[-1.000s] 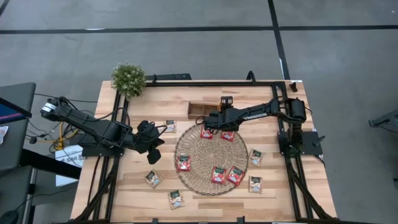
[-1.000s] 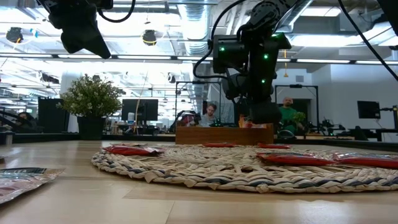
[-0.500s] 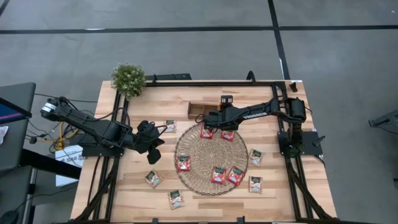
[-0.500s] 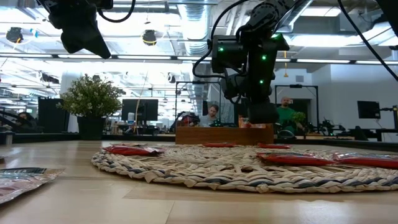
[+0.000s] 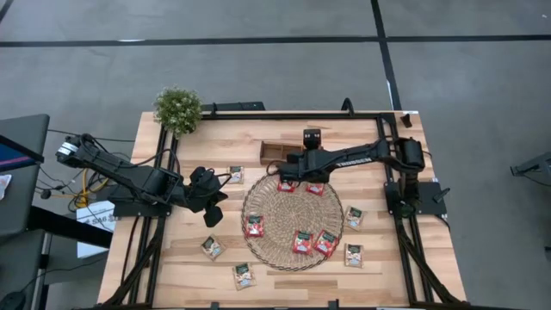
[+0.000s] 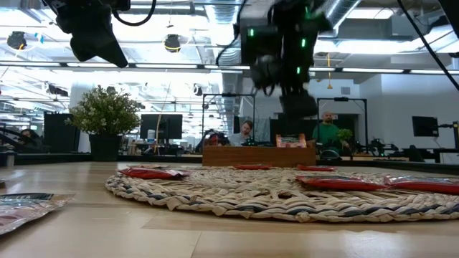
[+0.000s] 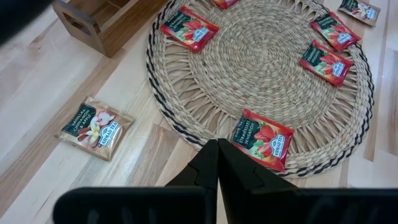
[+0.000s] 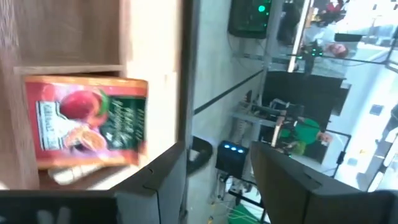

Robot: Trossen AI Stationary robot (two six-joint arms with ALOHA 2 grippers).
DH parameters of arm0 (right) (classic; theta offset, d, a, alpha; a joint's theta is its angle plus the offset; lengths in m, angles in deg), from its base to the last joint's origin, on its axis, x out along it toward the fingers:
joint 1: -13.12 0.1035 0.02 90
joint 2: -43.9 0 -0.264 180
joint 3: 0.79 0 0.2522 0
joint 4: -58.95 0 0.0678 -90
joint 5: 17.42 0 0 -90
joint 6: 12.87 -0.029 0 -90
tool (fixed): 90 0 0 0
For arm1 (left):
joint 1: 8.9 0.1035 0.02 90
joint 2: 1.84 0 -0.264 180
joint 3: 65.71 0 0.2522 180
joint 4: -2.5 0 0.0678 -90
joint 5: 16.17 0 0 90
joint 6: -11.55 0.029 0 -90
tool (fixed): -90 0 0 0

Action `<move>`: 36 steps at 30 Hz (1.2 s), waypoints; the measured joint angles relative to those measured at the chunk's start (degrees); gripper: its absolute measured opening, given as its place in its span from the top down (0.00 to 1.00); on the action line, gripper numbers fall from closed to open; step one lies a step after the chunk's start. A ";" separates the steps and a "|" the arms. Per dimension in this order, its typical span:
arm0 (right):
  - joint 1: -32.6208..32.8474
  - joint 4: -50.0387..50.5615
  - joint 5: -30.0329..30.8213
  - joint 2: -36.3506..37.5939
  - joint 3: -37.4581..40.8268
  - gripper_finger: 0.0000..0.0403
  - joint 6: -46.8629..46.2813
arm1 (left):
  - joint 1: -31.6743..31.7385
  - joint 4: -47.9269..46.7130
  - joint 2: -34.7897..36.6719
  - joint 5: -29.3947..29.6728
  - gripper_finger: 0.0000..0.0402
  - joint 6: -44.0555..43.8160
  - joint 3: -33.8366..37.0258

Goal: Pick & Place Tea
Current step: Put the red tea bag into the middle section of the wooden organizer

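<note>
Right tool [image 5: 294, 160]: poised above the wooden tray [image 5: 280, 151], fingers [image 8: 283, 180] spread apart with nothing between them. The tray's walls and compartment sit off to the left of the fingers in the right wrist view.

Sachet in tray [image 8: 87, 121]: red-orange and dark green print, standing against the tray's inner wall off to the left of the fingertips in that view, clear of both. The low view shows its top edge [image 6: 290, 140] peeking above the tray rim, with the tool well above it.

Step in hand, as judged: release into the tray looks complete and withdrawal is next. To do it well, lift straight up until the fingers clear the rim before swinging sideways, so neither finger clips the upright sachet or drags the tray.

Woven mat [image 5: 293, 220]: directly beside the tray, toward the table's front. Two red sachets [image 5: 301, 187] lie at the mat edge nearest the tool and are likely the easiest next picks; three more red ones [image 5: 303, 242] lie farther across.

Whitish sachets: on bare table [image 5: 405, 258] around the mat, two [image 5: 354, 217] off the right tool's side and the others [image 5: 212, 247] beyond the mat toward the left arm.

Left tool [image 5: 209, 202]: waiting well apart past the mat's far edge, fingers [image 7: 217, 163] pressed together, holding nothing; a red sachet [image 7: 262, 138] lies just ahead of them.
</note>
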 joint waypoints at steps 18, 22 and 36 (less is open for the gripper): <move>11.90 24.09 -15.27 12.94 -6.74 0.59 -30.02 | 0.01 -0.02 -0.02 0.00 1.00 1.09 0.00; 15.14 19.77 -23.79 17.60 -2.72 0.59 -30.04 | 0.00 -0.02 -0.02 -0.47 1.00 1.11 0.00; 17.54 -2.67 -31.84 23.32 17.56 0.59 -34.52 | 0.00 -0.02 -0.02 -1.80 1.00 0.71 0.00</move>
